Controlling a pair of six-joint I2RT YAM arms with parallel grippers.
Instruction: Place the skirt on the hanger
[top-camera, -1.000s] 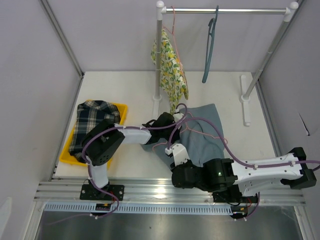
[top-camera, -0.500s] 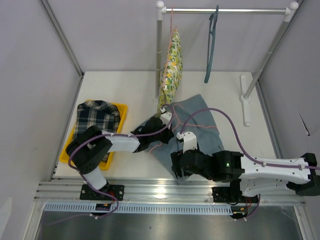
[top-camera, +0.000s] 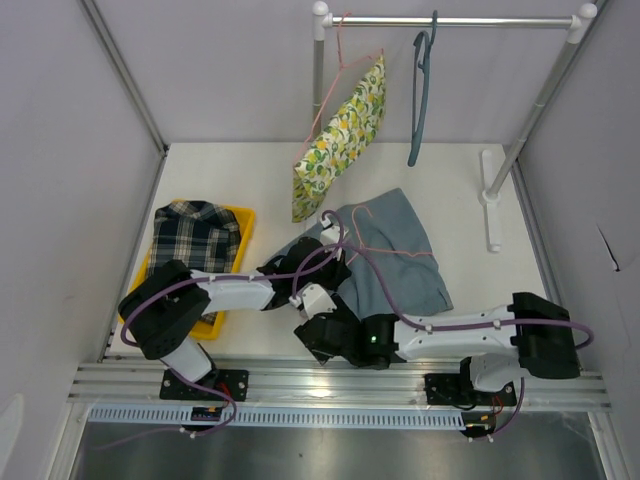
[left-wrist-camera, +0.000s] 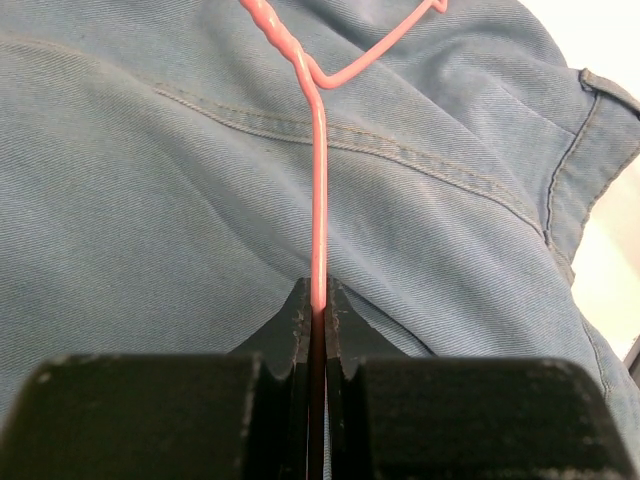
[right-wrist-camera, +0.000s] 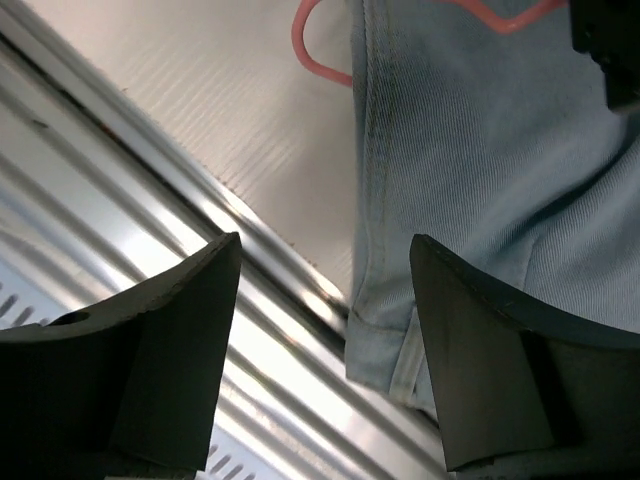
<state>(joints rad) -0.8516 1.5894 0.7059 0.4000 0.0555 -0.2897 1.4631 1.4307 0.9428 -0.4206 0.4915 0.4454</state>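
Note:
The lemon-print skirt (top-camera: 342, 140) hangs tilted on a pink wire hanger (top-camera: 338, 50) hooked over the rack rail (top-camera: 460, 20). A second pink hanger (top-camera: 400, 252) lies on the blue denim shirt (top-camera: 395, 255) on the table. My left gripper (top-camera: 333, 240) is shut on that hanger's straight wire (left-wrist-camera: 318, 200), just above the denim (left-wrist-camera: 150, 180). My right gripper (top-camera: 312, 335) stands open at the table's front edge, nothing between its fingers (right-wrist-camera: 480, 350). In the right wrist view the shirt's hem (right-wrist-camera: 480, 170) and the hanger's shoulder end lie beyond my right gripper (right-wrist-camera: 325, 260).
A yellow tray (top-camera: 243, 218) at the left holds a dark plaid shirt (top-camera: 195, 245). A blue-grey hanger (top-camera: 420, 90) hangs on the rail. The rack's post (top-camera: 318, 110) and foot (top-camera: 490, 200) stand on the table. A metal rail (right-wrist-camera: 200, 330) runs along the front edge.
The right gripper opened and moved left and lower. The skirt on its hanger swung its lower end leftward and now hangs slanted. The left gripper stayed shut on the wire.

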